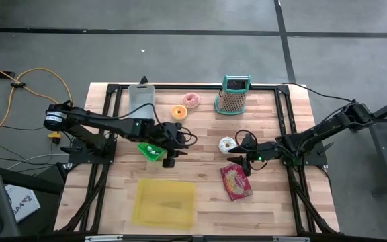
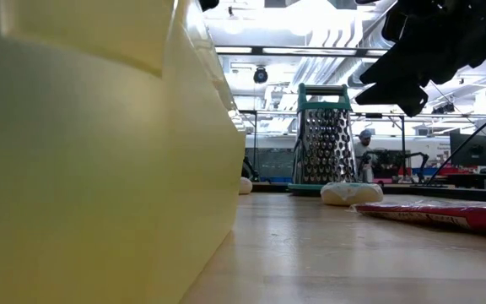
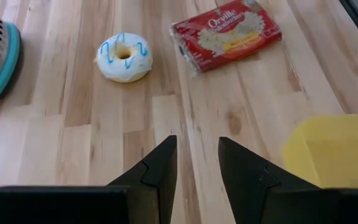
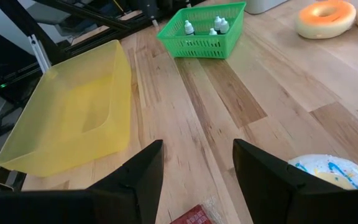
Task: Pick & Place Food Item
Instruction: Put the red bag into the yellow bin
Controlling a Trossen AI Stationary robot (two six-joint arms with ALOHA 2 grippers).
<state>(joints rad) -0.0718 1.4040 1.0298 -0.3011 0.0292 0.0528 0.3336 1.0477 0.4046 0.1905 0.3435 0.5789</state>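
Note:
A white donut with blue icing stripes lies flat on the wooden table, left of a red popcorn packet. My right gripper hovers open just beside the donut, nothing between its fingers. My left gripper hangs open above the table next to a green basket, pointing toward the donut. A yellow bin stands near the front edge.
A metal grater stands at the back, with a pink donut and an orange donut to its left. A grey container sits far left. The green basket holds small bottles.

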